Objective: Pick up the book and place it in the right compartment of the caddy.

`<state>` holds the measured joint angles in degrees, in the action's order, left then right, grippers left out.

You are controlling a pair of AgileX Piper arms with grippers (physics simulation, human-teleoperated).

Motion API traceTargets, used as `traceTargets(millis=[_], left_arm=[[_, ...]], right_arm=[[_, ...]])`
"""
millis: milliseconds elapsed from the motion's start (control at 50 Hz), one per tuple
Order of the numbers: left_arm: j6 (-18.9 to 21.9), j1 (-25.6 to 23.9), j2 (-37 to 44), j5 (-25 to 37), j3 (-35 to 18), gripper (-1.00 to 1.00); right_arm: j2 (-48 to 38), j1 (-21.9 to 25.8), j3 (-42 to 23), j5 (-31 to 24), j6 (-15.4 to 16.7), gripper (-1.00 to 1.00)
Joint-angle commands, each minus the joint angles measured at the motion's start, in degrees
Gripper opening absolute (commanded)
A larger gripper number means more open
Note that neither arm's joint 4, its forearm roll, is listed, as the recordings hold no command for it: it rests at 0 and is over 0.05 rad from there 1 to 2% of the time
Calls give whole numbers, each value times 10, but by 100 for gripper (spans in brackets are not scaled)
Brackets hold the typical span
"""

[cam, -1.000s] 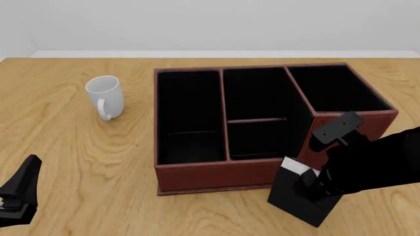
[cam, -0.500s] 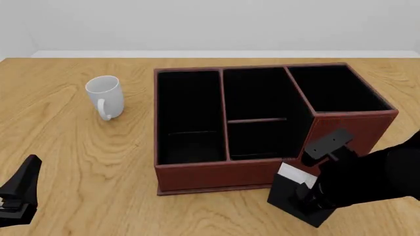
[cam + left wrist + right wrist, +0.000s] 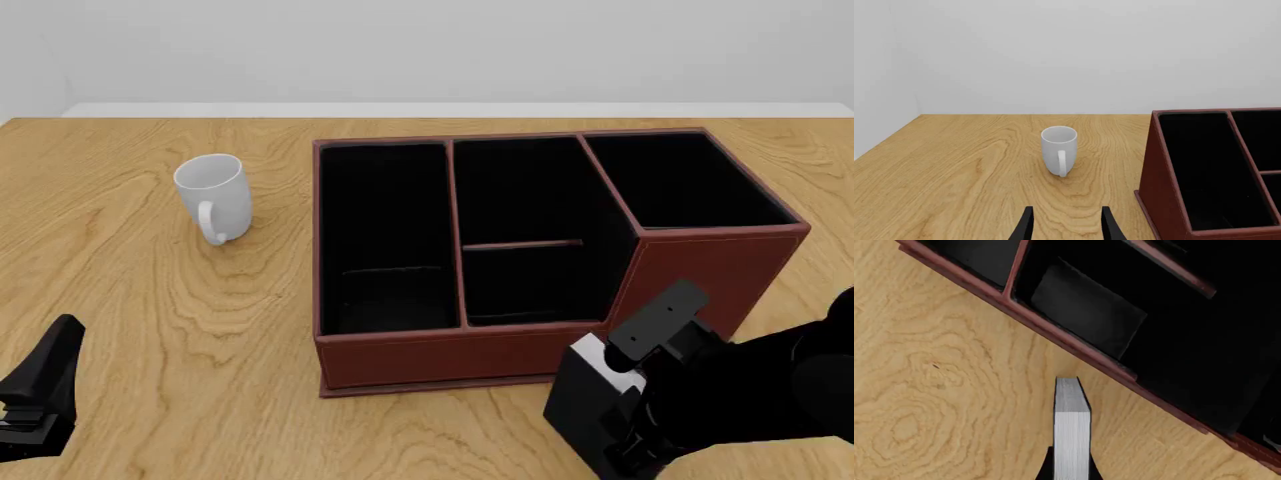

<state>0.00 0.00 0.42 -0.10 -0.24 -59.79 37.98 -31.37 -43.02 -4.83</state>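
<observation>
Matte-black book (image 3: 587,405) stands pinched in the right end effector (image 3: 1069,471) beside the leather-look caddy (image 3: 441,355); left end effector (image 3: 1066,226) spread.

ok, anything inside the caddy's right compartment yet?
Nothing visible: the right compartment of the caddy shows only black lining, though its near wall hides the floor. The book stands outside, at the right gripper.
</observation>
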Motion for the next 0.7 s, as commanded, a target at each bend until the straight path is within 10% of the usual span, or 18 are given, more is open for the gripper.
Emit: traceTargets(millis=[20, 700], left_arm=[[0, 0, 0, 0, 0, 100], [0, 0, 0, 0, 0, 100]], right_arm=[[37, 62, -6, -45, -54, -100], [133, 73, -48, -141, -62, -100]])
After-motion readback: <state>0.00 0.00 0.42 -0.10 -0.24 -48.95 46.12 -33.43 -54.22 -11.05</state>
